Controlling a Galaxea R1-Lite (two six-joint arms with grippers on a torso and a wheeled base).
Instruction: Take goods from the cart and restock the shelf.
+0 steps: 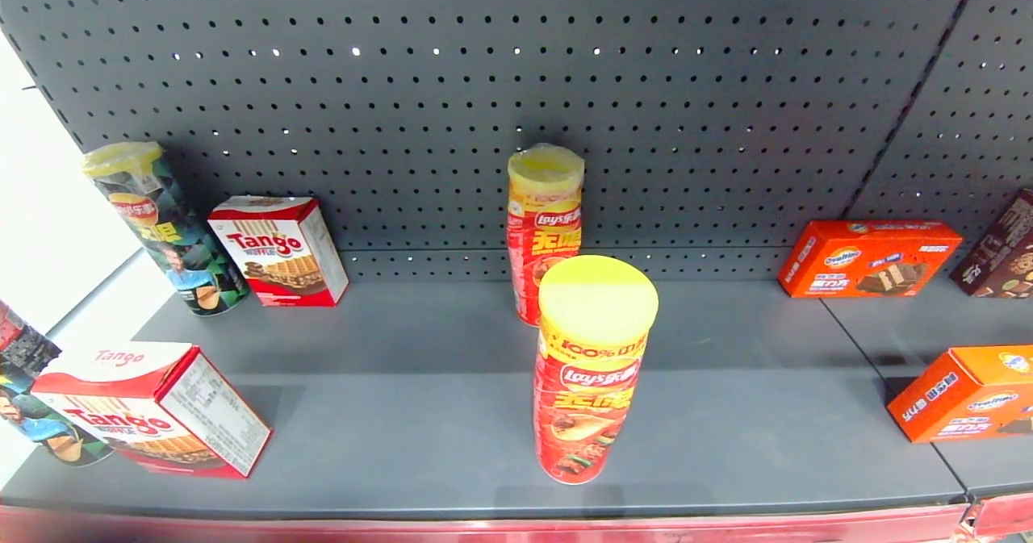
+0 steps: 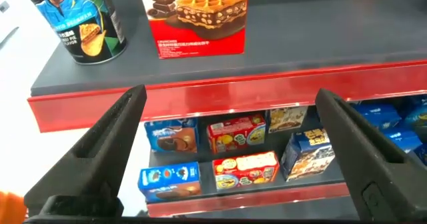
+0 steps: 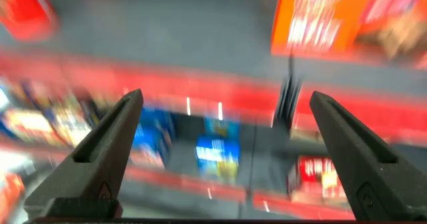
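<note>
Two red chip cans with yellow lids stand upright mid-shelf, one near the front [image 1: 593,365] and one by the back panel [image 1: 545,228]. My left gripper [image 2: 230,94] is open and holds nothing. It hangs in front of the shelf's red front edge [image 2: 233,94], below a wafer box [image 2: 197,17] and a dark chip can [image 2: 80,24]. My right gripper [image 3: 227,97] is also open and holds nothing, in front of the red shelf edge [image 3: 200,84] and below an orange box [image 3: 340,17]. That view is blurred.
On the grey shelf [image 1: 420,414], left side: a dark can [image 1: 165,228], two wafer boxes [image 1: 278,248] [image 1: 153,410] and another dark can [image 1: 24,398]. Right side: orange boxes [image 1: 867,256] [image 1: 964,394] and a brown box [image 1: 1005,248]. Lower shelves hold small boxes [image 2: 237,134].
</note>
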